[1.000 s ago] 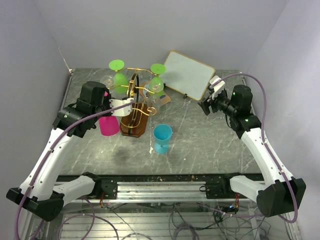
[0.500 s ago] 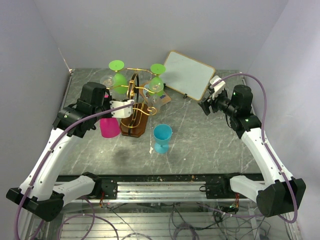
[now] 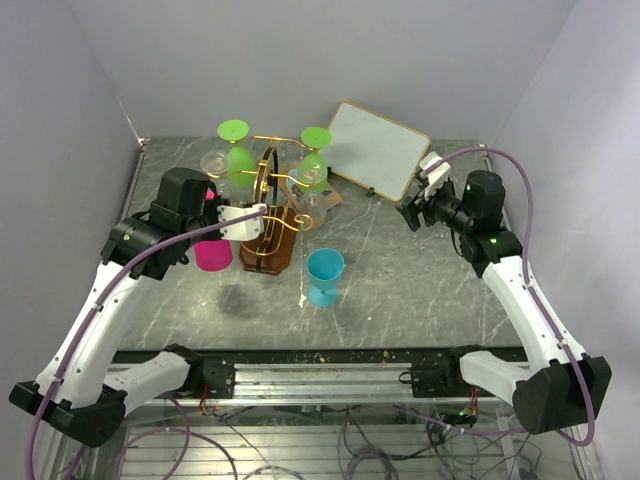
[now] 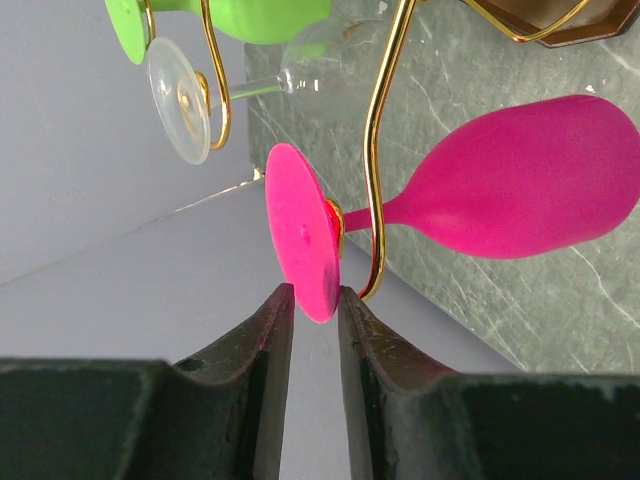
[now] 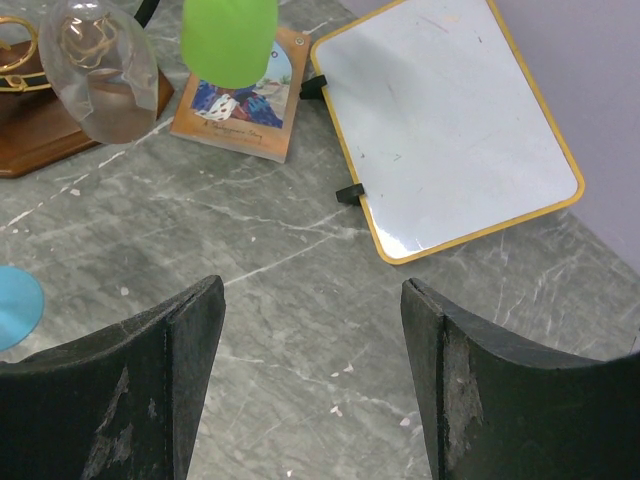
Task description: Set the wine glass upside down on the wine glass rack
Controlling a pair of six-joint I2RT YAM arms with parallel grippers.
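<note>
A pink wine glass (image 3: pixel 213 255) hangs upside down at the left side of the gold wire wine glass rack (image 3: pixel 268 178). In the left wrist view its stem sits in a gold scroll arm (image 4: pixel 375 200), and its bowl (image 4: pixel 520 180) is over the marble. Its round foot (image 4: pixel 300 230) reaches down between my fingertips. My left gripper (image 4: pixel 315 292) is slightly open around the foot's edge, at the very tips; from the top view it (image 3: pixel 207 197) is just left of the rack. My right gripper (image 5: pixel 312 290) stands open and holds nothing, hovering over the table at the right (image 3: pixel 415 213).
Two green glasses (image 3: pixel 240 158) (image 3: pixel 315 165) and clear glasses (image 3: pixel 310 200) also hang on the rack, which has a brown wooden base (image 3: pixel 272 248). A blue glass (image 3: pixel 325 275) stands upright in front of it. A tilted white board (image 3: pixel 378 148) and a small booklet (image 5: pixel 240 95) lie behind.
My left arm has shifted slightly down and to the left, and the pink glass has moved a little with it. The right arm has not moved.
</note>
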